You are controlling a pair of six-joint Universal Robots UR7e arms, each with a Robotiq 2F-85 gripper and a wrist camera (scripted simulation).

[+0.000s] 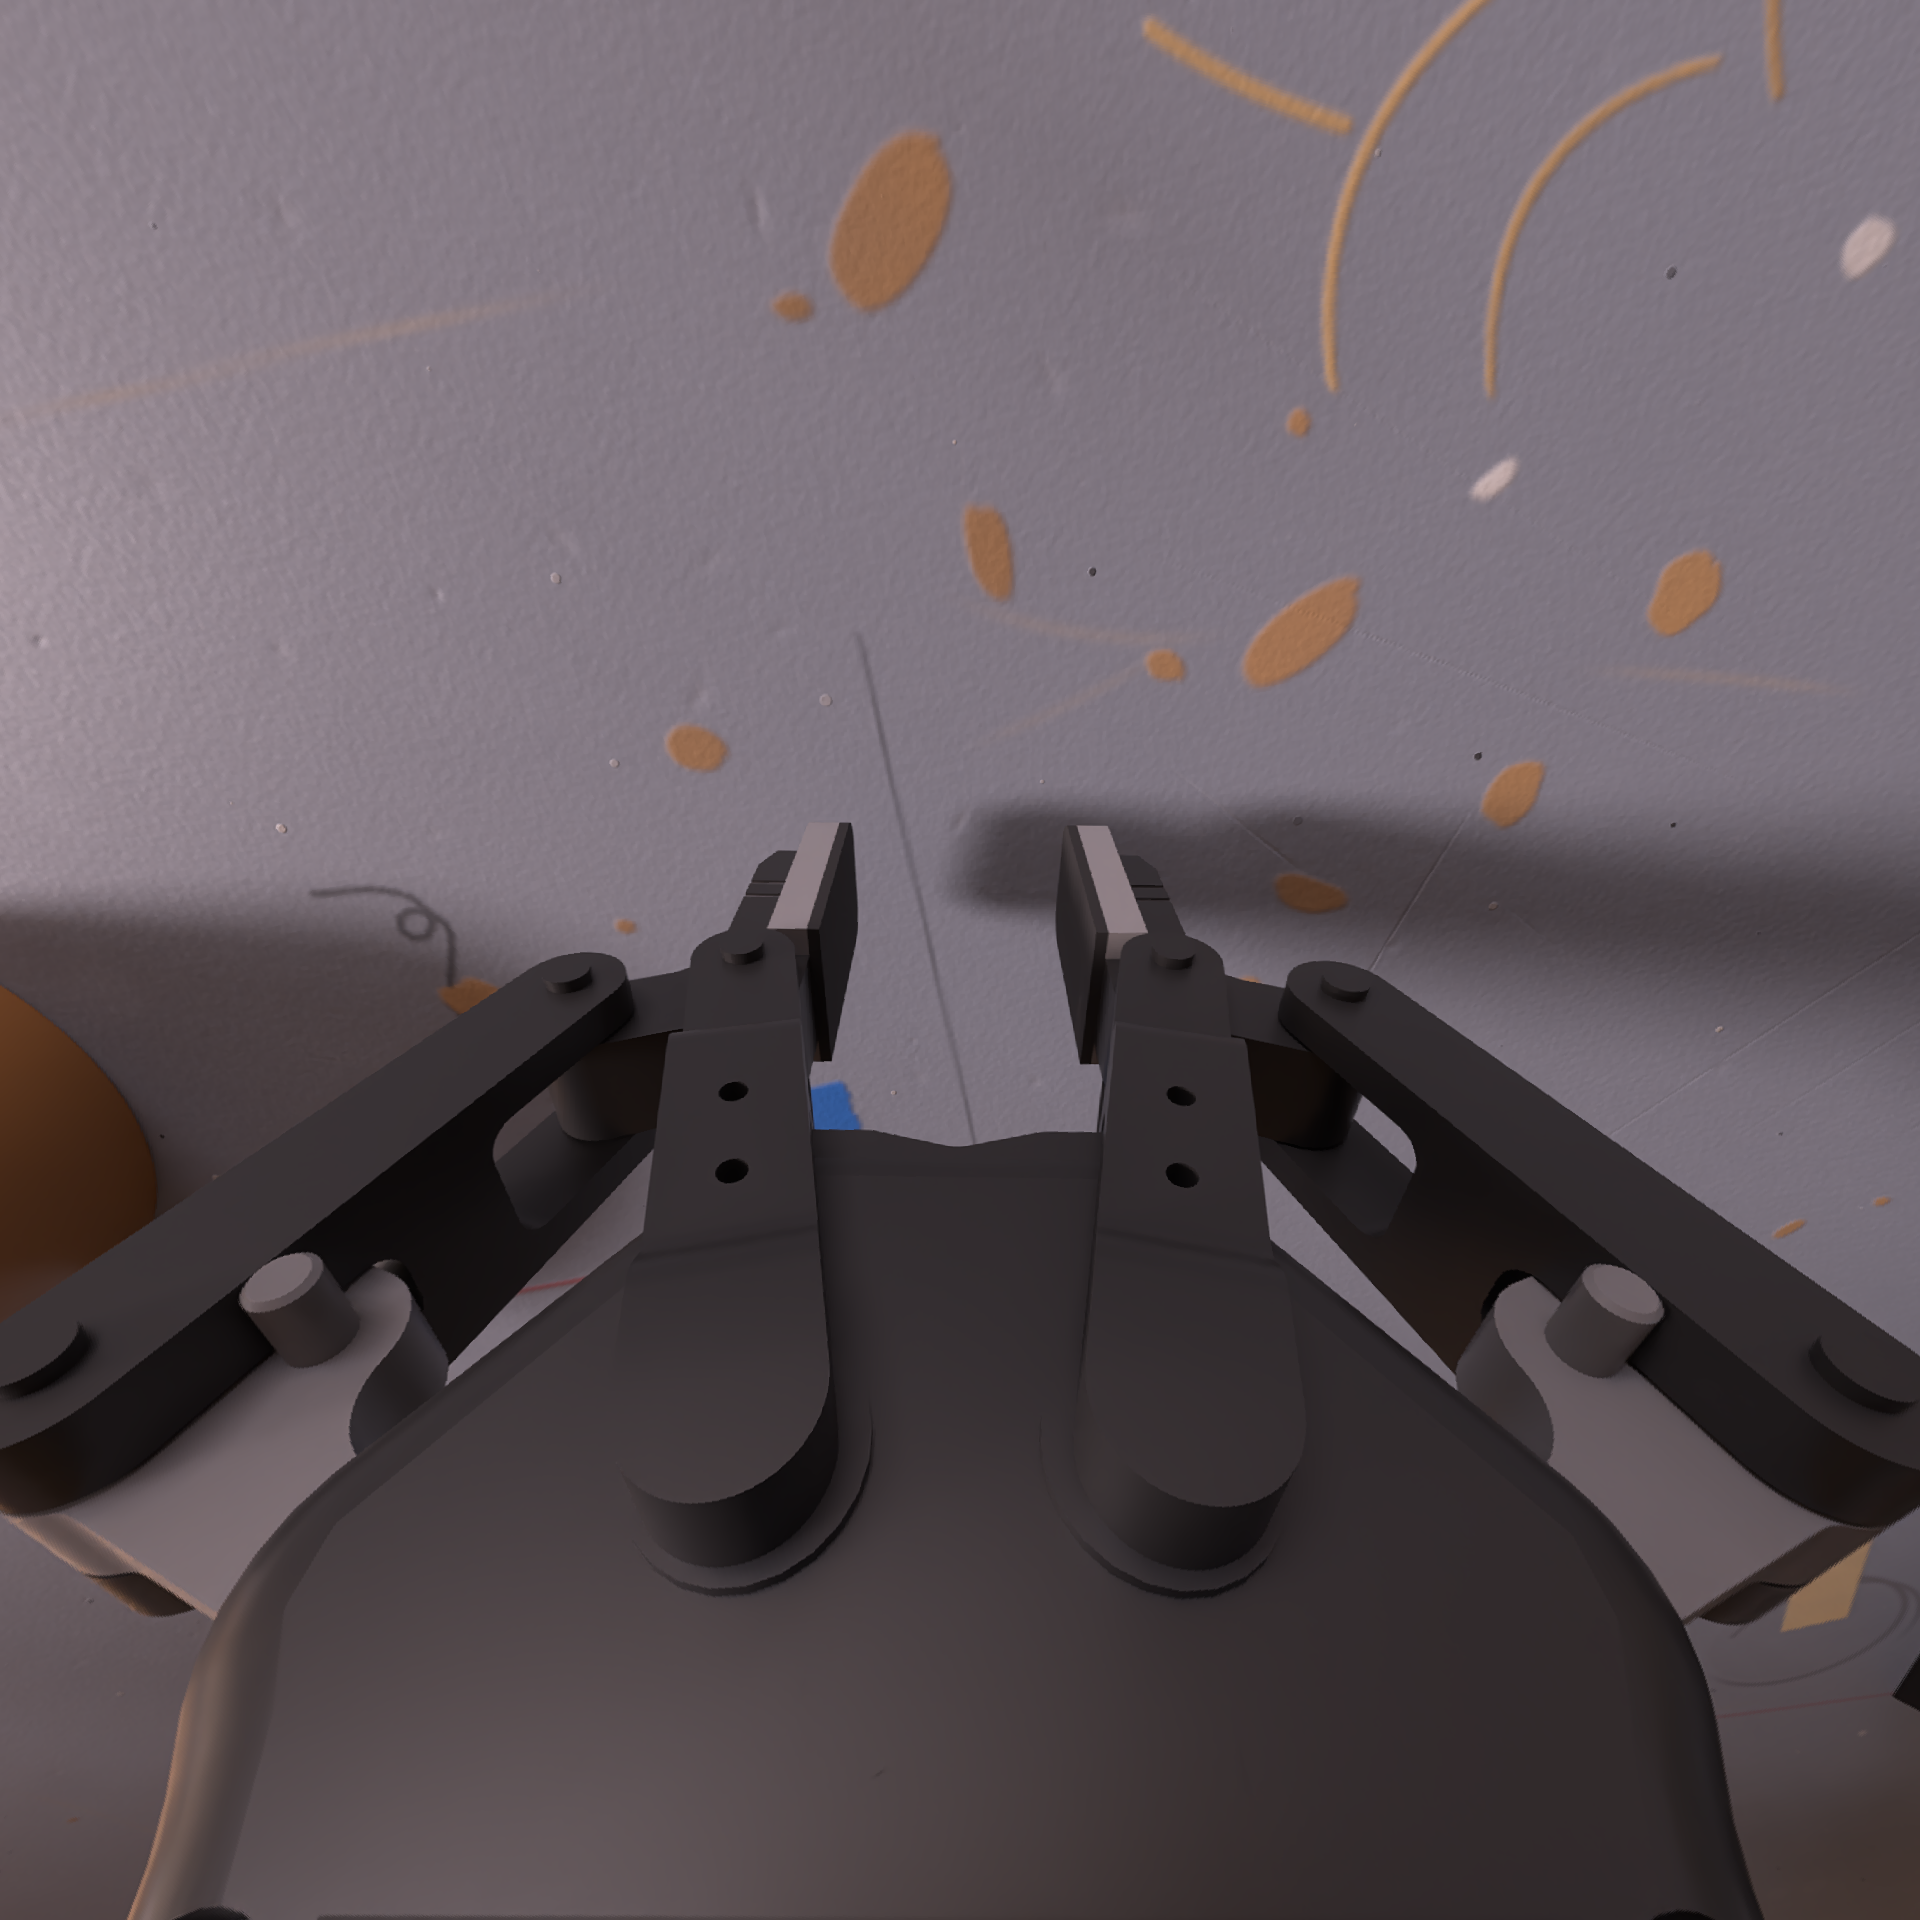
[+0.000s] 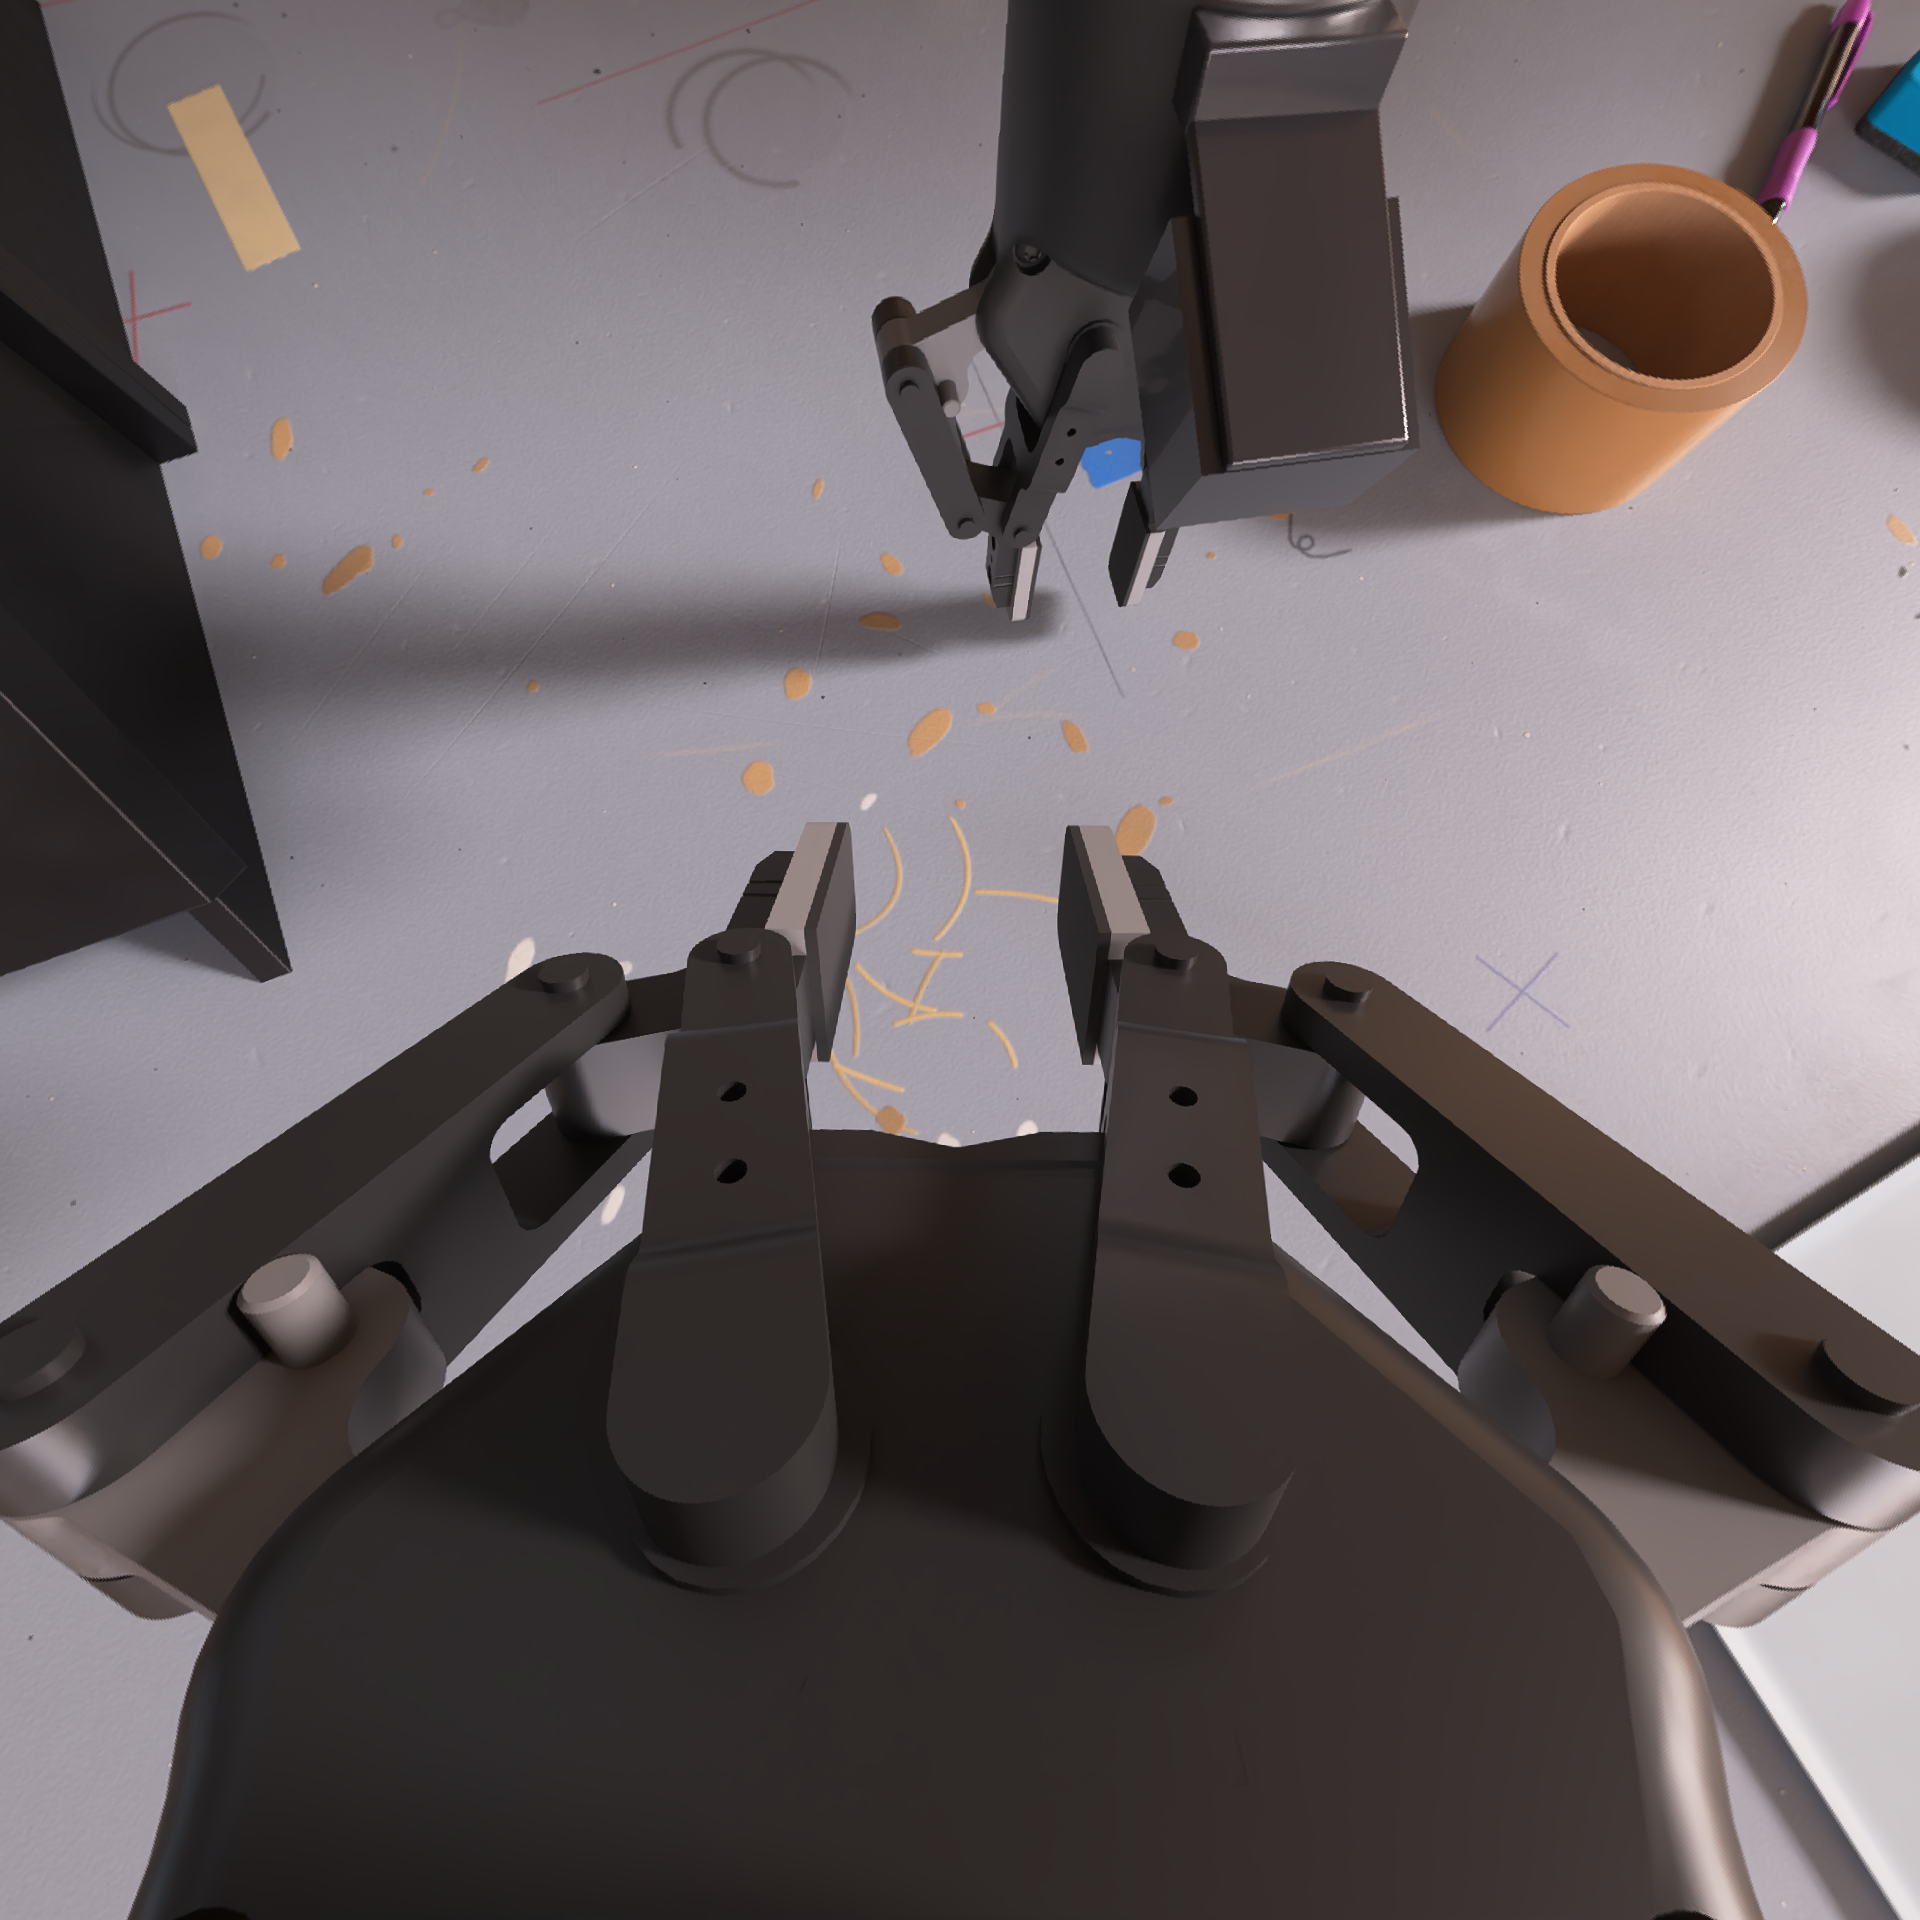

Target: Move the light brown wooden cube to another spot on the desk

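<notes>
Left wrist view: the left gripper (image 1: 956,935) hangs low over the grey, paint-flecked desk (image 1: 520,468), its jaws spread with nothing between them. An orange-brown curved shape (image 1: 62,1143) pokes in at the left edge, and a scrap of blue (image 1: 834,1107) shows just behind the left finger. The light brown wooden cube is nowhere in this view.

Right wrist view: the right gripper (image 2: 956,935) also stands spread and empty, poised above a cluster of orange scribbles (image 2: 925,977) on the desk (image 2: 1558,779). Farther off, the left gripper (image 2: 1081,582) points down close to the surface, fingers apart, the blue scrap (image 2: 1110,460) behind it. An orange-brown hollow cylinder (image 2: 1621,332) stands upright at far right, with a pink pen (image 2: 1813,114) and a teal object (image 2: 1896,120) beyond it. A black block-like structure (image 2: 104,623) fills the left side, and a strip of tan tape (image 2: 234,177) lies at far left. No cube appears here either.

The step in hand looks to be finding the cube, since neither camera shows it. Doing that well likely means lifting or turning a wrist to survey more of the desk before committing, keeping the jaws wide, and steering clear of the cylinder and the black structure.
</notes>
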